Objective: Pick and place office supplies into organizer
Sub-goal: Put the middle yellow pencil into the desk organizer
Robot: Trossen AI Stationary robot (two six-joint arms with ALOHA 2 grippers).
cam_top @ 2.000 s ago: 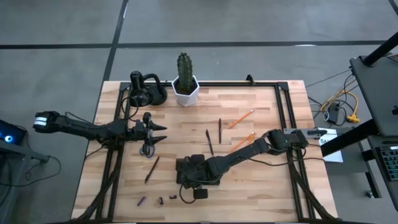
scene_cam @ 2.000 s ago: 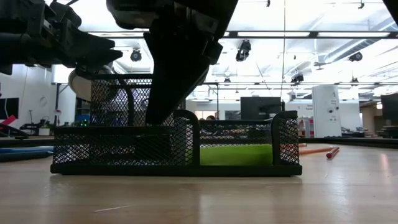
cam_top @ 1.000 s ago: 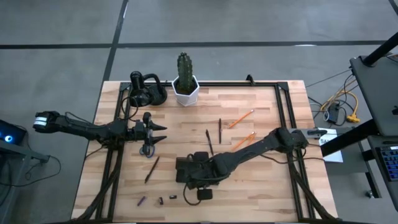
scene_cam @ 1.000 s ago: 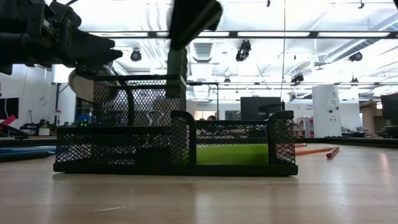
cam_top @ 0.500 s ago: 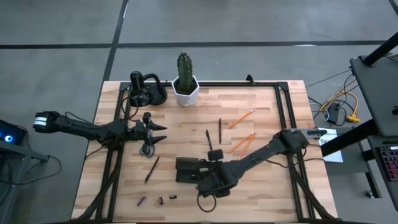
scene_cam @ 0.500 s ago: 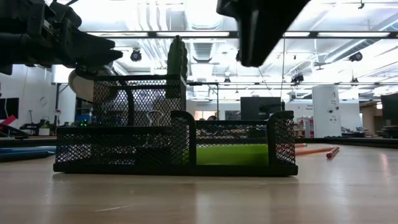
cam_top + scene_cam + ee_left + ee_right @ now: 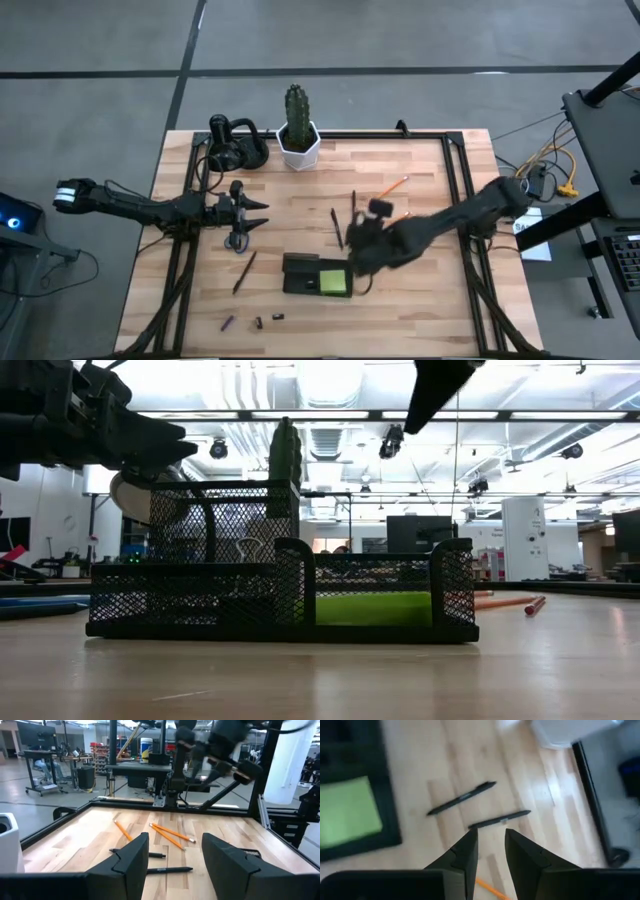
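Since the earlier pictures the right arm has swung up and away from the low black wire-mesh organizer tray (image 7: 317, 275), which sits uncovered on the pale wooden table (image 7: 430, 310) toward the front, a flat lime-green sticky-note pad (image 7: 334, 281) lying in its right-hand compartment. The blurred right gripper (image 7: 368, 232) now hovers between the tray and the loose supplies; its own wrist view shows the two dark fingers a narrow gap apart with nothing between them, looking down on two slim dark pens (image 7: 461, 798) lying side by side near the tray's edge. The left gripper (image 7: 247, 210) waits over the left side of the table above the blue-handled scissors (image 7: 236, 238), its fingers part open and empty. Three thin orange pencils (image 7: 390, 188) lie just beyond the pens, another dark pen (image 7: 244, 271) lies left of the tray, and a few tiny dark clips (image 7: 257, 322) sit near the front edge. I judge the pad's placement done and the reach for the next item begun: that calls for lowering the right fingers astride one pencil, square to its shaft, and closing without nudging its neighbour.
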